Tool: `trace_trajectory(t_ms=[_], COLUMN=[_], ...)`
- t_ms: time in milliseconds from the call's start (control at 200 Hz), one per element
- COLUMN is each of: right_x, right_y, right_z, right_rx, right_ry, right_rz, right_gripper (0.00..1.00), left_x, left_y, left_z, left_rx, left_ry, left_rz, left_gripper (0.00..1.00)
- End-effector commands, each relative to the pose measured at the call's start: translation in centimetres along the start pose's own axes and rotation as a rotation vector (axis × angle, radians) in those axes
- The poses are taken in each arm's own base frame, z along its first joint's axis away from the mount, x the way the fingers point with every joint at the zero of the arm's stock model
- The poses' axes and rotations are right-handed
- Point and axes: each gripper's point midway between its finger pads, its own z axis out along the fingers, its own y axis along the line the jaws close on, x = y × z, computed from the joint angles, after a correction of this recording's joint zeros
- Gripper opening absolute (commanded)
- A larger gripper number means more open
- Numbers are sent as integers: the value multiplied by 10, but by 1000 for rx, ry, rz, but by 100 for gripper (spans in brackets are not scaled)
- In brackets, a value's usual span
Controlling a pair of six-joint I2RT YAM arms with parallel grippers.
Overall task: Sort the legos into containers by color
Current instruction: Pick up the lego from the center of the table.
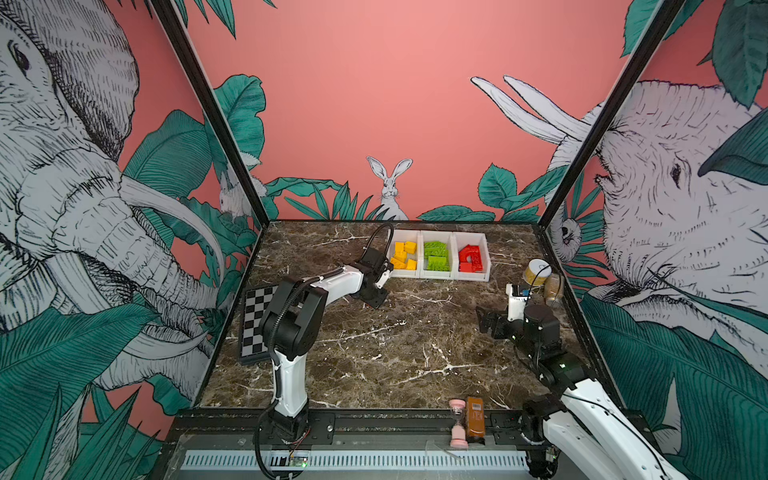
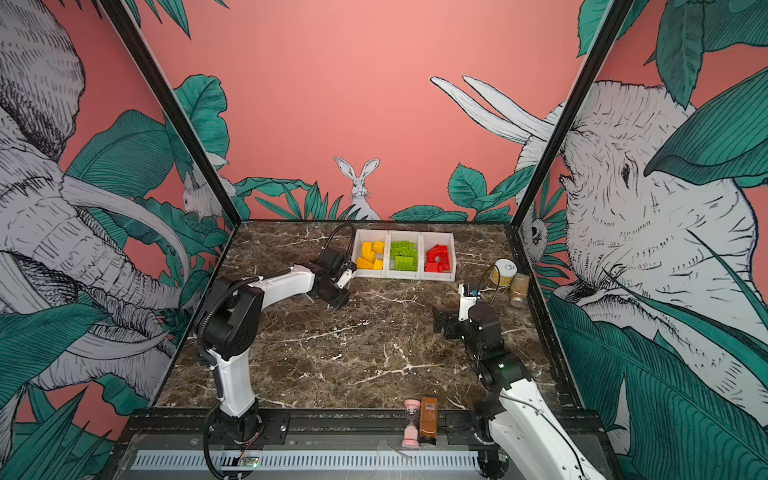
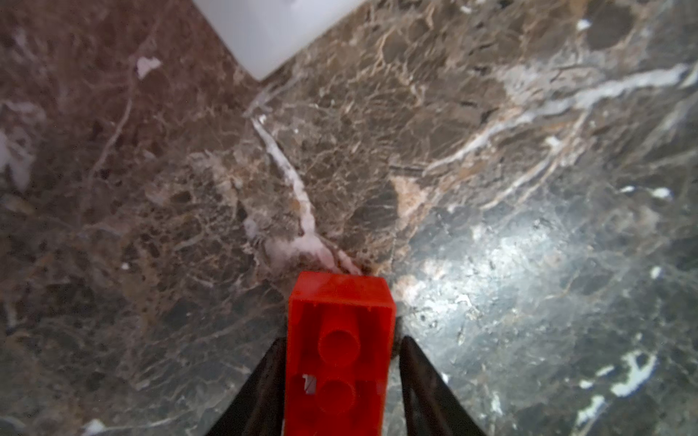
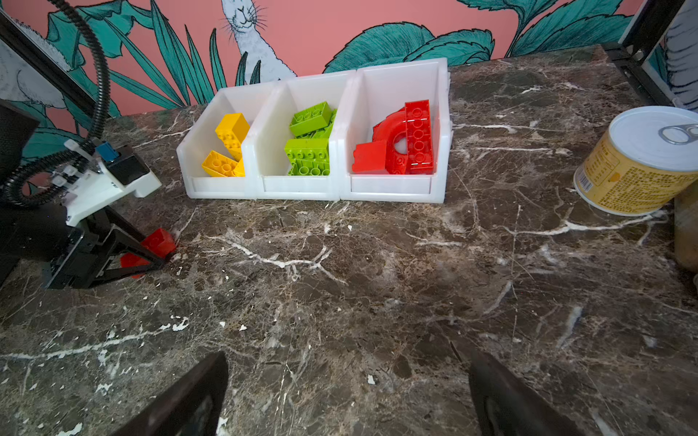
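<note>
Pink sand timer [image 1: 458, 424] and brown bottle [image 1: 476, 419] stand at the near edge in a top view. Far across the table [image 1: 395, 353], the bins [image 1: 436, 275] hold sorted bricks [image 1: 436, 254]: yellow left, green middle, red right. The left gripper [image 1: 376, 300] sits low, near-left of the bins, and hides what it holds. The right gripper [image 1: 488, 322] hangs well to the right.

The left wrist view shows a red brick [image 3: 340, 302] on the table, jaws drawn narrow against both its long sides.

The right wrist view shows that brick down on the table, left of the bins, plus a can [image 4: 642, 162] at far right. Its own jaws stand wide with nothing between them.
</note>
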Motion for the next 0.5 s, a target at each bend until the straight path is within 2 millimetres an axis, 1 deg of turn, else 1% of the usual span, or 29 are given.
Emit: trace_trajectory(t_ms=[0,160,295,365,435,495], right_x=[-5,-3,-1,-4,-8,-10], right_y=[-1,-2,-3,-4,-6,-11], right_z=[-1,0,-1,-3,-7,-10], right_rx=[4,4,8,16,23,51], right_ry=[-33,-29,-31,-44,-68,-84], right_rz=[-4,-6,-4,7,19,34], right_gripper=[98,98,98,98,98,98], left_x=[-6,-8,-9,-11,-18,-23], left_y=[1,4,4,1,-5,-9], left_z=[-12,-18,-22,-26,-33,-41], left_rx=[6,-10,-11,-2,9,6], left_ry=[-13,-32,-48,-70,-100,-125], left_rz=[-13,-16,-19,-21,-8,4], left_gripper=[42,39,29,26,24,22])
